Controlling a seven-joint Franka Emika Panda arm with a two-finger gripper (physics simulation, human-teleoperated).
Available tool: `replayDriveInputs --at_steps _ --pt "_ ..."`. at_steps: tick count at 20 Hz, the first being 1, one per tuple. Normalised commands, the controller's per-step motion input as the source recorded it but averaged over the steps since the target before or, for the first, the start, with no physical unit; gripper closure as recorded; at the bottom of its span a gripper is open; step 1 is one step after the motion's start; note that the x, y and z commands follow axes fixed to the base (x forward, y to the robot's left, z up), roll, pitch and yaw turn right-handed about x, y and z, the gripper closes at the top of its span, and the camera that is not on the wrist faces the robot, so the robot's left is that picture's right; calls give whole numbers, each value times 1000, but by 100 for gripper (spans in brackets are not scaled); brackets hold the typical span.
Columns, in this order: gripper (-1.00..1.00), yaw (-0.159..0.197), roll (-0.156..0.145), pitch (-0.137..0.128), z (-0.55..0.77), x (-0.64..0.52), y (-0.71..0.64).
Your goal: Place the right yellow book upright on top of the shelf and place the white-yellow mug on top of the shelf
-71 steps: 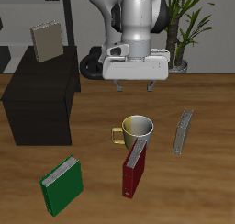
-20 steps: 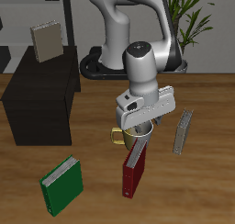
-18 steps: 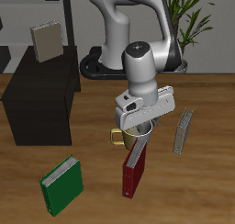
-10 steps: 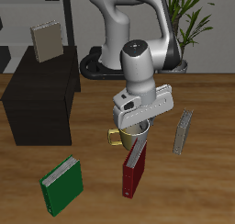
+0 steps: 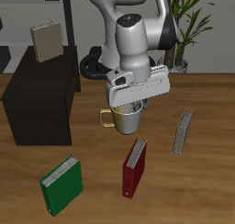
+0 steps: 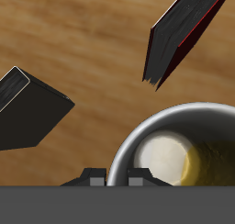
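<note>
My gripper (image 5: 128, 102) is shut on the rim of the white-yellow mug (image 5: 125, 118), which hangs just above the table with its yellow handle pointing toward the shelf (image 5: 41, 99). In the wrist view the mug's rim and yellow inside (image 6: 179, 154) sit right at my fingertips (image 6: 93, 178). The right yellow book (image 5: 44, 41) stands upright at the back of the shelf's flat black top, well away from the gripper.
A dark red book (image 5: 135, 165) (image 6: 184, 35) stands just in front of the mug. A green book (image 5: 61, 184) stands near the front edge. A second tan-grey book (image 5: 184, 132) stands beside the mug, away from the shelf. A potted plant (image 5: 188, 26) is at the back.
The gripper came down on the mug, closed on its rim, and has now lifted it and carried it a little back and toward the shelf. The dark red book stayed put.
</note>
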Motion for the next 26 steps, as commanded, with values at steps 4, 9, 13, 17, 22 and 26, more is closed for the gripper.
replayDriveInputs --at_steps 4,9,13,17,22,26 --pt "100 -160 2 -82 895 -260 -275" --pt "100 -64 -8 -47 417 -127 -158" --pt "100 -113 -73 -110 856 -268 -519" --pt "100 -55 -64 -44 444 -109 -217" --pt "100 -125 -25 -41 570 -102 -199" --pt "100 -90 -8 -3 278 -66 -64"
